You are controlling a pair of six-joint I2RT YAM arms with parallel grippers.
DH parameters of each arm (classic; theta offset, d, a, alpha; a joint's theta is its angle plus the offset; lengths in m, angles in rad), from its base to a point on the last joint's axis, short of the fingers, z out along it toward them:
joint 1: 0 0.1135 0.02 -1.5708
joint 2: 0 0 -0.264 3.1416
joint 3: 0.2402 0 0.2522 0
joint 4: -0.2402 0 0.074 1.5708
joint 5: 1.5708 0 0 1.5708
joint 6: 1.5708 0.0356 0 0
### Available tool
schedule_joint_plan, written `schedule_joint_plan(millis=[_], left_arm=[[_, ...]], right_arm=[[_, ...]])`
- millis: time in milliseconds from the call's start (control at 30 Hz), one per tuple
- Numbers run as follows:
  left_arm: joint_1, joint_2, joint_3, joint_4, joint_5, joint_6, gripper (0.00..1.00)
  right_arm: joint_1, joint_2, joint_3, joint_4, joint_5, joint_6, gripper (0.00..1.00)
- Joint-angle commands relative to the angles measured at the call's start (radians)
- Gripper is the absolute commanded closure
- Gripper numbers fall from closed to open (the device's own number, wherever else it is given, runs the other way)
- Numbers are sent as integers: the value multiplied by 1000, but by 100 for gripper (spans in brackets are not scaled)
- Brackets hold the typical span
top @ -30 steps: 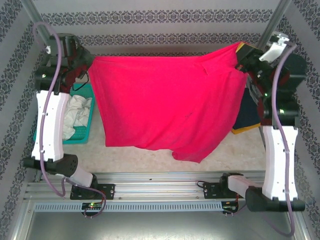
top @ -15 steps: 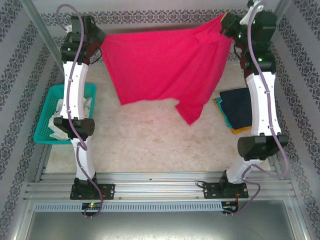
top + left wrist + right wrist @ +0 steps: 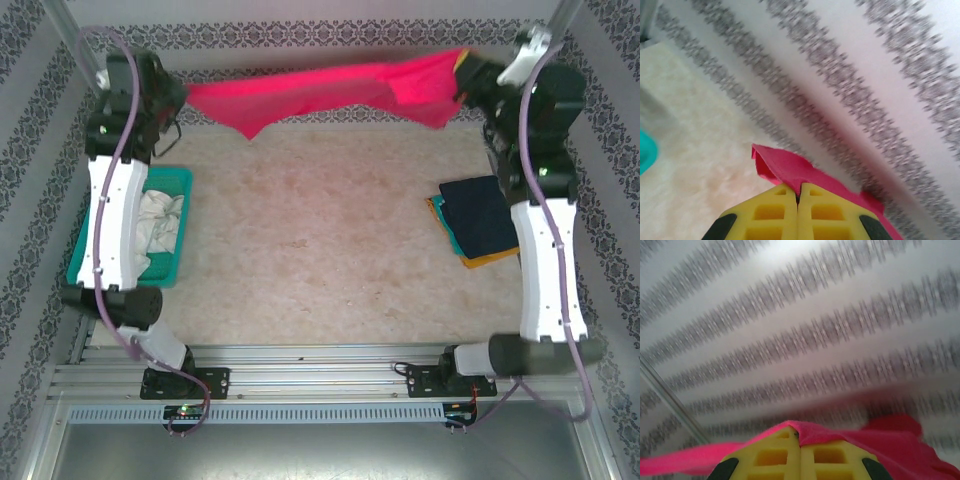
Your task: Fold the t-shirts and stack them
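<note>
Crimson-pink cloth t-shirt (image 3: 330,90) | I see it stretched taut over the far side of the bench (image 3: 320,260) | left jaws: pinching it | right jaws: pinching it

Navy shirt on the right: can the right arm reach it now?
Probably not yet: the navy shirt lies uncovered, but the right tool is shut on the pink shirt, shared with the left tool.

Basket (image 3: 172,176) left — stack (image 3: 480,218) right — t-shirt (image 3: 330,90) behind
</note>
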Motion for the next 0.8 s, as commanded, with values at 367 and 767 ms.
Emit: schedule_joint_plan(millis=[367,767], left_arm=[[14,-290,-1223,367,117,-188,100],[15,-326,-1387,291,90,-227,100]], right_arm=[[141,-339,-1036,-69,65,67,100],[142,-371,-1200,-218,118,156,100]])
